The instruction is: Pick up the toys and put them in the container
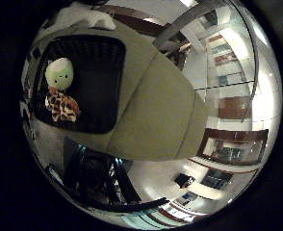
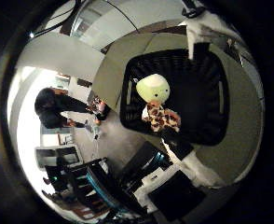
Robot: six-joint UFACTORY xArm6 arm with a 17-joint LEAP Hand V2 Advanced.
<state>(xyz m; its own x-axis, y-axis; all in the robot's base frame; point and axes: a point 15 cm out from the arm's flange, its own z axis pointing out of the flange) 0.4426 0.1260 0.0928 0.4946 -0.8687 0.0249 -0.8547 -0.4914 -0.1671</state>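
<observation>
A black mesh basket (image 2: 200,93) stands on a tan table (image 1: 156,106). Two toys lie together inside it at one side: a pale green round plush (image 2: 153,88) with a small face, and a spotted brown-and-cream giraffe plush (image 2: 162,117) touching it. My hand (image 2: 198,29) hovers well above the basket and holds nothing. Its white and black fingers (image 2: 190,161) reach in from two sides of the view, spread apart over the basket and clear of both toys.
The table's edge runs close past the basket. Beyond it, dark chairs (image 2: 99,186) stand on the floor below. A further dark chair frame (image 1: 93,178) shows beneath the table's near corner.
</observation>
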